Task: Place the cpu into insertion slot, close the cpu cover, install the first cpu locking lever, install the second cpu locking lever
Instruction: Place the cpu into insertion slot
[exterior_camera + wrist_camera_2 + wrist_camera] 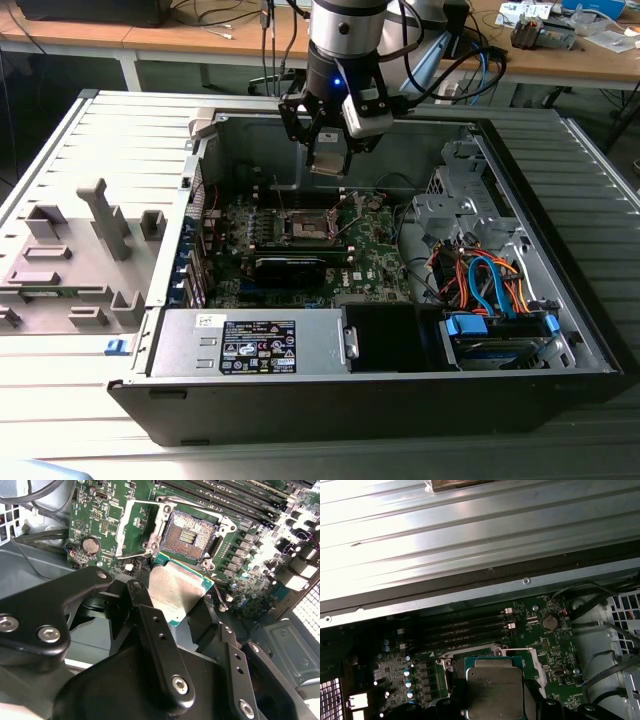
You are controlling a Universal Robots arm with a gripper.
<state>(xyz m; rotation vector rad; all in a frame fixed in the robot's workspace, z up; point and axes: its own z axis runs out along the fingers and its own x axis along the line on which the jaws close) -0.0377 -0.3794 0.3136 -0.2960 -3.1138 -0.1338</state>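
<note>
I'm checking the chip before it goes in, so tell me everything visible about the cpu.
The cpu is a flat square chip with a dull silvery-grey metal top and a green rim. The gripper clamps it by opposite edges, holding it in the air above the motherboard, clear of the empty insertion slot. Nothing else touches it.
</note>
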